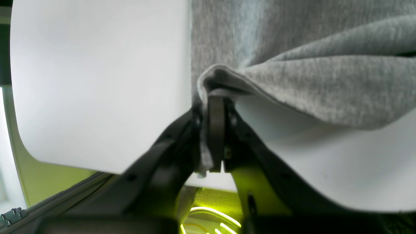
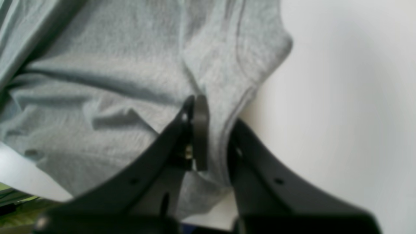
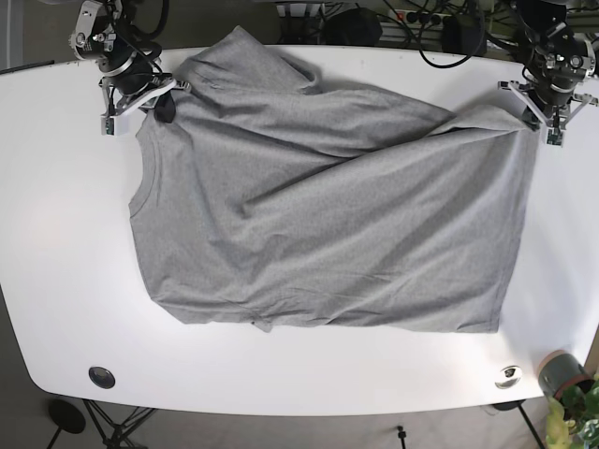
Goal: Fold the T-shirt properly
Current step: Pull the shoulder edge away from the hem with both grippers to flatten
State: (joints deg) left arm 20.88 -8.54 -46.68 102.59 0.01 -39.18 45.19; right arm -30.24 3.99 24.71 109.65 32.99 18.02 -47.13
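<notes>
A grey T-shirt point(image 3: 318, 215) lies spread and creased on the white table point(image 3: 56, 234), collar toward the left, with its far side pulled up into folds. My left gripper point(image 3: 543, 117) at the far right is shut on the shirt's far right corner. In the left wrist view the left gripper point(image 1: 216, 99) pinches a bunched fold of the T-shirt point(image 1: 308, 81), lifted off the table. My right gripper point(image 3: 154, 98) at the far left grips the shoulder area. In the right wrist view the right gripper point(image 2: 216, 123) has the shoulder area of the T-shirt point(image 2: 113, 81) between its fingers.
A dark round grommet point(image 3: 101, 376) sits near the table's front left edge and a silver one point(image 3: 508, 375) near the front right. A small potted plant point(image 3: 564, 376) stands beyond the front right corner. Cables point(image 3: 440, 37) run along the far edge.
</notes>
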